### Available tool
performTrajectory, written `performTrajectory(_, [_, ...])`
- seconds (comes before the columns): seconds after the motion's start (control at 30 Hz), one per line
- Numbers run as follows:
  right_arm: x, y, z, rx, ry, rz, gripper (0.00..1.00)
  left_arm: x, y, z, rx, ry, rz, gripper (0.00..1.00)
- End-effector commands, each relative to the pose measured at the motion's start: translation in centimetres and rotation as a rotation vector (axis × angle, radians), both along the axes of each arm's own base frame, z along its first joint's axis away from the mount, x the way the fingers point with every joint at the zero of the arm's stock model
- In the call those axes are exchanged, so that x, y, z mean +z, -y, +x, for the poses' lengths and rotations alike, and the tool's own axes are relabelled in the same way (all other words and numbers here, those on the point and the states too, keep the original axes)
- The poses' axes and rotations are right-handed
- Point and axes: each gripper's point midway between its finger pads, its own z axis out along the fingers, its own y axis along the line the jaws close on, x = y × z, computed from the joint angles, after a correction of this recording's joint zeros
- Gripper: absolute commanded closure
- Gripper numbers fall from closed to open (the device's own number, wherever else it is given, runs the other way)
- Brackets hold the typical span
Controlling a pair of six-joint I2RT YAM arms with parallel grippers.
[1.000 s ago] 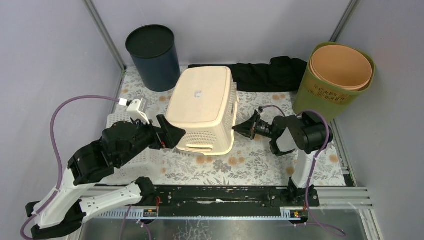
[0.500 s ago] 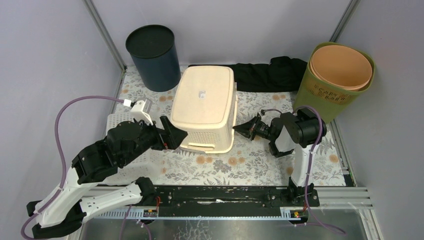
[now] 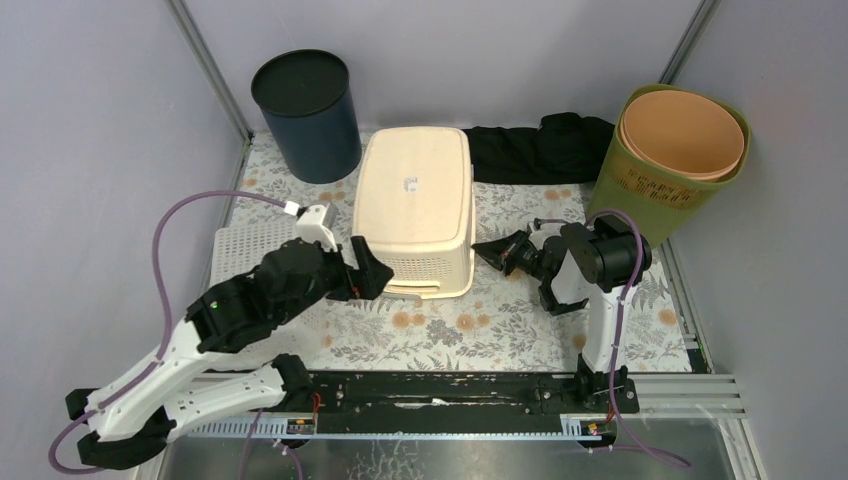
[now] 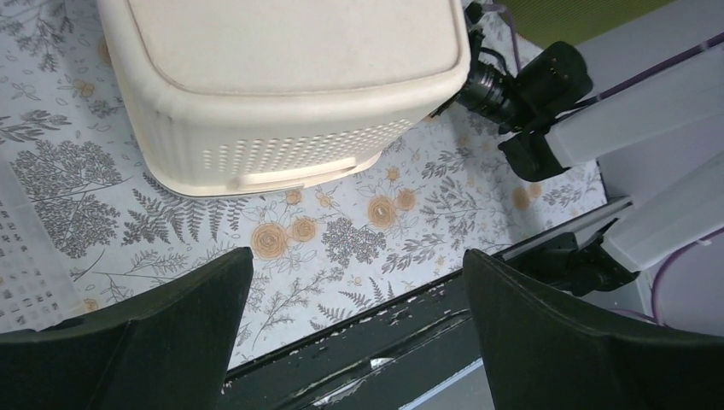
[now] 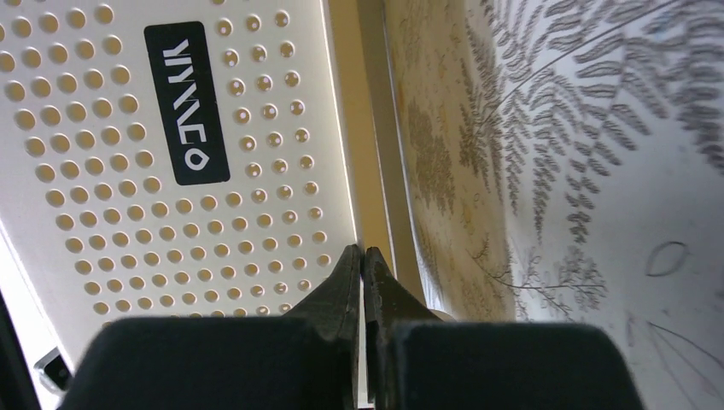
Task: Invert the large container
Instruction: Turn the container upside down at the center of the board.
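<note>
The large cream perforated container (image 3: 416, 210) rests upside down on the floral mat, its flat bottom facing up. It fills the top of the left wrist view (image 4: 282, 85), and its holed side wall with a black label fills the right wrist view (image 5: 171, 162). My left gripper (image 3: 368, 275) is open and empty, just off the container's near left corner. My right gripper (image 3: 490, 250) is shut on the rim of the container's right wall.
A dark blue round bin (image 3: 305, 112) stands at the back left. A green bin with a peach liner (image 3: 672, 150) stands at the back right. A black cloth (image 3: 540, 145) lies behind the container. A white perforated tray (image 3: 250, 260) lies at the left.
The container has settled from a tilt to flat on the mat and shifted toward the back. My left arm has moved down and slightly right. My right gripper has drawn slightly back.
</note>
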Motion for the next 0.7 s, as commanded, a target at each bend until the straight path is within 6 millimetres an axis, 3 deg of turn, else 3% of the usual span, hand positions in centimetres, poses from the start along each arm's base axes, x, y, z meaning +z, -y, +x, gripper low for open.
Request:
performTrajectory(0.0, [1.9,1.1,1.4,-0.096,0.111,0.002,1.0,-0.7,2.8,1.2,-0.023,0.002,-0.049,0.0])
performTrajectory(0.33, [1.1,1.3,1.2,-0.098,0.091,-0.009,1.0,-5.0,5.9,2.8,-0.033,-0.054,-0.031,0.0])
performTrajectory(0.5, [1.1,1.4,1.0,-0.1,0.097,-0.015,1.0,-6.3,5.8,4.6,0.016,-0.045,-0.005,0.0])
performTrajectory(0.67, [1.0,1.5,0.7,-0.099,0.096,-0.022,1.0,-8.9,5.3,7.4,0.051,-0.085,-0.003,0.0])
